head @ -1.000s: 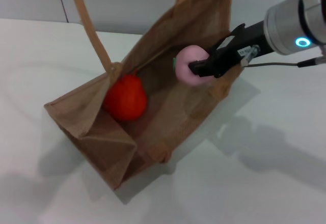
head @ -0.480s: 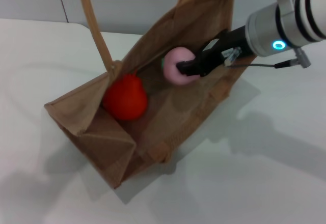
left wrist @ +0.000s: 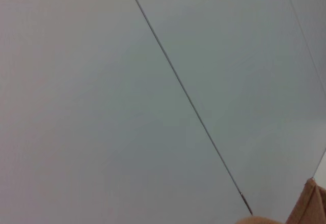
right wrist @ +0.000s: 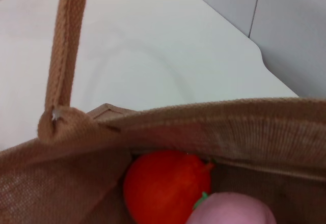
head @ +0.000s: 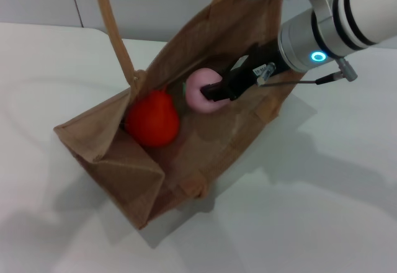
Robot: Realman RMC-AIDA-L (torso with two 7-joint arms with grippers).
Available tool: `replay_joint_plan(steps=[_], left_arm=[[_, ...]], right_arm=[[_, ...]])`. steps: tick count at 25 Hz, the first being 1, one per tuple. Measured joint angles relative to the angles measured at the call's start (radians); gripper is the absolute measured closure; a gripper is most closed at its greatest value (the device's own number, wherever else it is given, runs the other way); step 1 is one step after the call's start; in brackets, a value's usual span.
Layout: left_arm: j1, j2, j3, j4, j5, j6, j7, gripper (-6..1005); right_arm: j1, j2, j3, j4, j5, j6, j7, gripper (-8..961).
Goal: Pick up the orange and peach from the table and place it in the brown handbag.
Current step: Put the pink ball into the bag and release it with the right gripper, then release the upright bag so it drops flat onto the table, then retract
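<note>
Peach (head: 203, 90) in right hand (head: 214, 90)

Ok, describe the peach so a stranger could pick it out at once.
Find the brown handbag standing open on the white table. Inside its mouth are two round fruits, and the peach is the one gripped by the right gripper. It is pale pink and smaller, while the orange beside it is bright red-orange.

You see bright, even overhead light. Soft grey shadows fall on the table (head: 322, 180) below the right gripper (head: 214, 92).
</note>
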Motion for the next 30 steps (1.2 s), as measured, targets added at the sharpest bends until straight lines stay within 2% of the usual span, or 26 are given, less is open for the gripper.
replay_joint_plan(steps=[8, 13, 19, 22, 27, 30], left_arm=[[0.005, 0.0, -0.008, 0.0, 0.0, 0.0, -0.001, 798], [0.007, 0.0, -0.01, -0.002, 0.006, 0.0, -0.001, 788], [0.019, 0.002, -0.03, -0.008, 0.006, 0.0, -0.002, 776], [0.029, 0.001, -0.049, -0.012, 0.002, 0.002, -0.002, 770], [0.036, 0.001, -0.074, -0.035, -0.026, 0.011, -0.001, 760], [0.045, 0.002, -0.087, -0.054, -0.072, 0.012, 0.025, 753]], right_arm=[[-0.001, -0.003, 0.024, -0.003, 0.001, -0.002, -0.001, 402], [-0.004, -0.004, 0.032, -0.005, -0.002, 0.012, 0.002, 193], [-0.011, -0.006, 0.066, -0.041, -0.014, 0.095, 0.018, 155], [-0.05, -0.006, 0.126, -0.141, -0.05, 0.172, 0.037, 137], [-0.197, -0.006, 0.228, -0.441, -0.168, 0.247, 0.104, 132], [-0.238, -0.006, 0.323, -0.512, -0.227, 0.257, 0.112, 132]])
